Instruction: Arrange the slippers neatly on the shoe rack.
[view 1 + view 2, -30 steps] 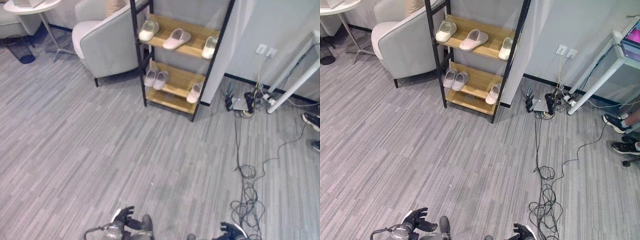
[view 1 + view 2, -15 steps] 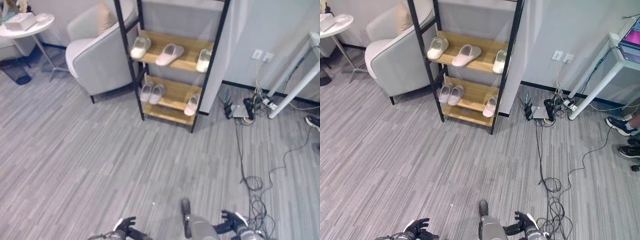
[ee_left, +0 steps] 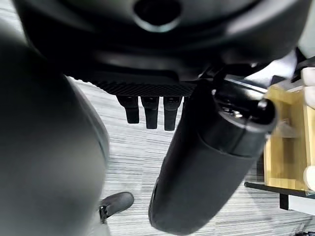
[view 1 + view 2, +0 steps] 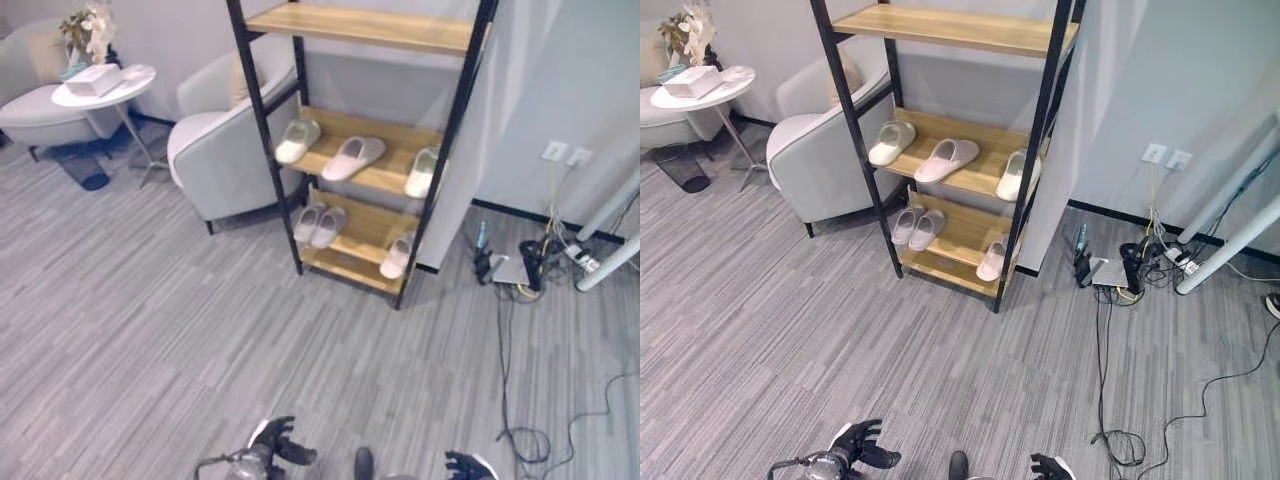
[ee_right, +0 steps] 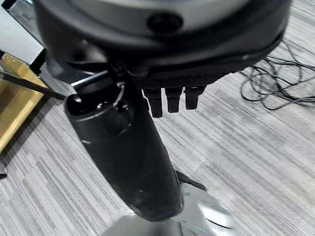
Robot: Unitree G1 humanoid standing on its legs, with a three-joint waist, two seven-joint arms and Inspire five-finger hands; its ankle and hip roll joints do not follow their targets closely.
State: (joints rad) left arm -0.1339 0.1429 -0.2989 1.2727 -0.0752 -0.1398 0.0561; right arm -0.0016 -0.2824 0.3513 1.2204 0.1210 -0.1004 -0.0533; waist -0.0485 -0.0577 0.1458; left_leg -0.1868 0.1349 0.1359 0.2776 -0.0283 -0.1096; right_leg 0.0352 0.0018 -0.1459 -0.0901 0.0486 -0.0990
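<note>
pale wood shelves on a black metal ladder-frame shoe rack [image 4: 970, 170] stand against the grey wall, well apart from the robot across the grey striped carpet floor [image 4: 790, 340]. the top shelf holds nothing that i can see.

middle shelf: three pale fabric slippers. a cream slipper [image 4: 891, 144] at the left end, a pinkish-grey slipper [image 4: 946, 159] lying askew in the middle, a cream slipper [image 4: 1012, 176] at the right end beside the frame post. spaced apart, not paired.

lower shelf: two greyish slippers [image 4: 916, 226] side by side, touching or nearly so, which looks like one tidy pair. a single pale slipper [image 4: 992, 260] sits alone toward the right front edge.

no slipper lies on the floor in view. judgement: all are already on the rack, but only one pair looks arranged; pairing and straightening the other four appears to be left.

left hand [image 4: 856, 447] low at the bottom edge, fingers spread and relaxed, holding nothing; its wrist view shows straight fingers over bare carpet. right hand [image 4: 1050, 467] at the bottom edge too, fingers likewise loose and empty in its wrist view.

beside the rack: a light grey upholstered armchair [image 4: 820, 160], a small round white side table [image 4: 700, 90], and a tangle of black cables [image 4: 1120, 270] by the wall sockets.
</note>
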